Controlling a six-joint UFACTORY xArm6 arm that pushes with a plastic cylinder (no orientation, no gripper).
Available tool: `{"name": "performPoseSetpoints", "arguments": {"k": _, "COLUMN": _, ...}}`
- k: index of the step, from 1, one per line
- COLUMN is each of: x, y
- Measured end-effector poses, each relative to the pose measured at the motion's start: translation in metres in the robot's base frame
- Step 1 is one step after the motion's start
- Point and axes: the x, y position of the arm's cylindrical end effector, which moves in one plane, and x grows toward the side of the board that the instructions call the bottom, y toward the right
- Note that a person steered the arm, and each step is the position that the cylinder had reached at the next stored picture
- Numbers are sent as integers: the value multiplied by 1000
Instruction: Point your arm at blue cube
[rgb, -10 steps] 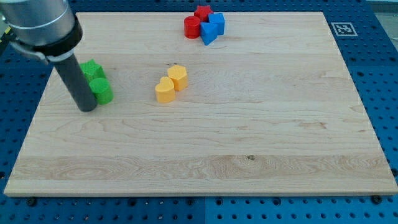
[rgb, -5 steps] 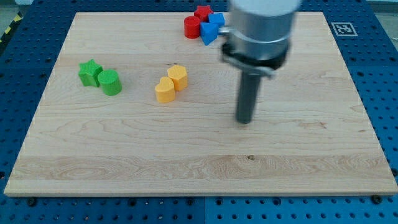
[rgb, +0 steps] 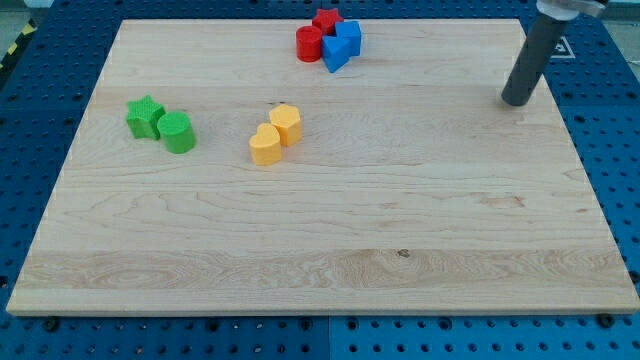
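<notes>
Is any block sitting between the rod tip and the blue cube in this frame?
Nothing visible does. My tip is near the board's right edge; the blue cube lies toward the view's upper left, on the right side of its cluster, with only bare board between.

1. The blue cube (rgb: 349, 36) sits near the top edge of the counter (rgb: 320, 240), a little right of the middle.
2. It is a small, bright blue block, resting flat with its top face showing.
3. It sits packed in a tight cluster, touching a second blue block (rgb: 334, 54) at its lower left.
</notes>
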Motion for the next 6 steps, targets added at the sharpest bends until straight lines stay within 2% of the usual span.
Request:
{"name": "performPoseSetpoints", "arguments": {"k": 1, "x": -44, "y": -8}}
{"name": "performPoseSetpoints", "arguments": {"k": 3, "x": -110, "y": -122}}
{"name": "performPoseSetpoints", "arguments": {"k": 6, "x": -131, "y": -163}}
